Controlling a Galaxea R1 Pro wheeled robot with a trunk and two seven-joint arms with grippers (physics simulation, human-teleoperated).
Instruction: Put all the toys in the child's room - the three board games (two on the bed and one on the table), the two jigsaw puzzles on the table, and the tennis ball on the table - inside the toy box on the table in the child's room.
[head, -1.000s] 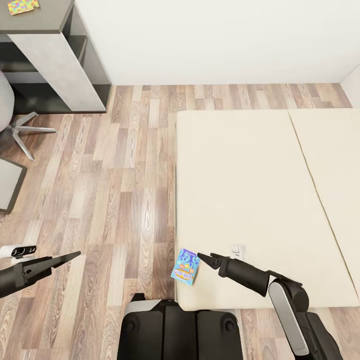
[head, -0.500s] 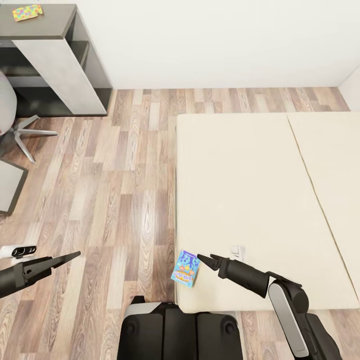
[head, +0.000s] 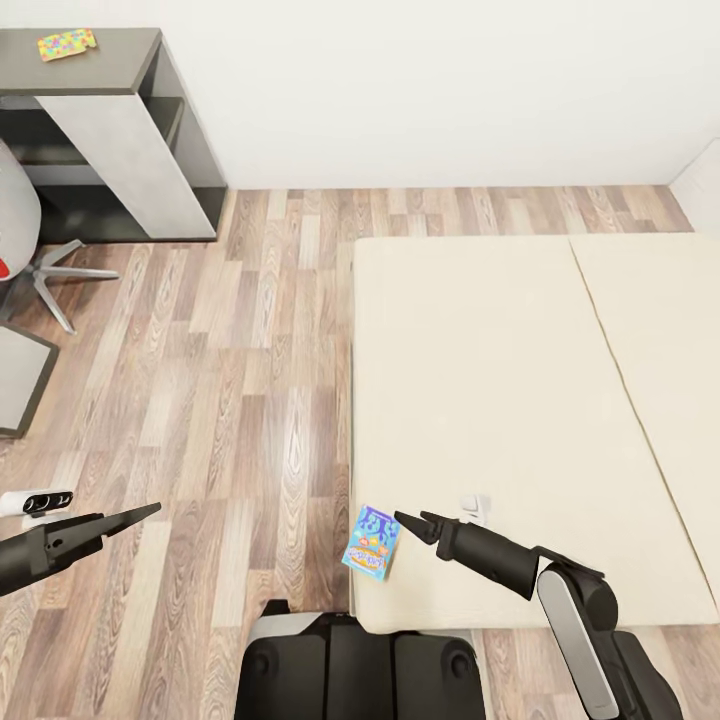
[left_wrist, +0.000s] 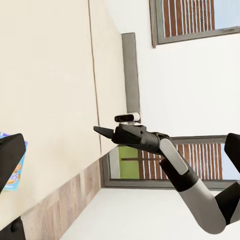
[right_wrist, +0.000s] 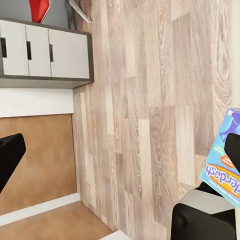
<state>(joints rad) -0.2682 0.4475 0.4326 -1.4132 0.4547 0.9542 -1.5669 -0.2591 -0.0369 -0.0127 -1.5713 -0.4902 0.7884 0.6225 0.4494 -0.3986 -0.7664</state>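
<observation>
Seen from the head camera, a large low bed with a plain cream two-part mattress (head: 500, 400) fills the right of a wood-plank floor (head: 230, 400) below a white wall (head: 430, 90). A small flat blue printed board game box (head: 371, 541) lies at the bed's near left corner, its edge overhanging the side. The black right gripper (head: 408, 523) hovers just right of the box, apart from it; its fingers are spread apart. The black left gripper (head: 145, 512) hangs over the floor, well left of the bed, tips likewise spread apart. At far left stands a dark grey desk top (head: 110, 55) with a multicoloured jigsaw puzzle slab (head: 66, 44) on it. The legs of a grey swivel chair (head: 50, 275) show near the desk.
</observation>
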